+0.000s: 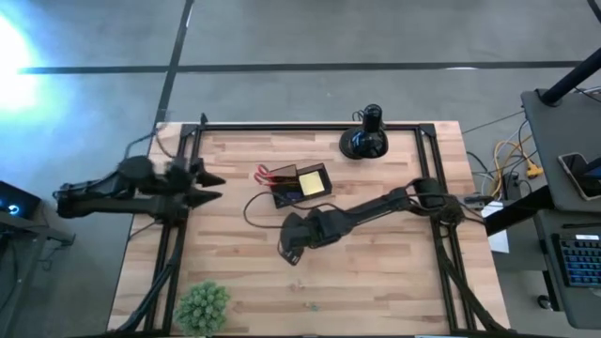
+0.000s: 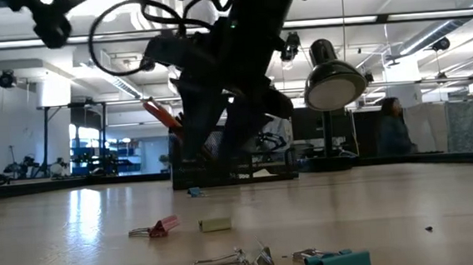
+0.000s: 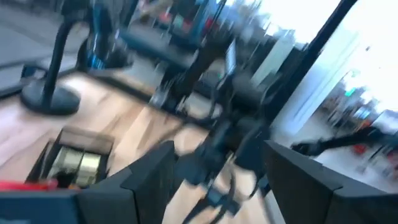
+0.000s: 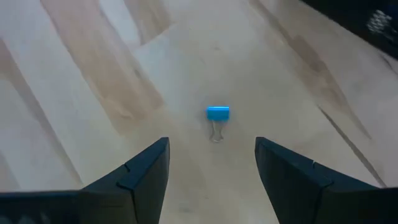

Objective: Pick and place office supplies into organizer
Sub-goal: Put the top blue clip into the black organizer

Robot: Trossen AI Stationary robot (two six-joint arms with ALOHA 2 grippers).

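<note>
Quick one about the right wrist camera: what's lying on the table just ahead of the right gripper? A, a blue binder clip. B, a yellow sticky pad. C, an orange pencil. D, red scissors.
A: a small blue binder clip lies alone on the bare wooden table, just beyond the open right gripper.
</note>
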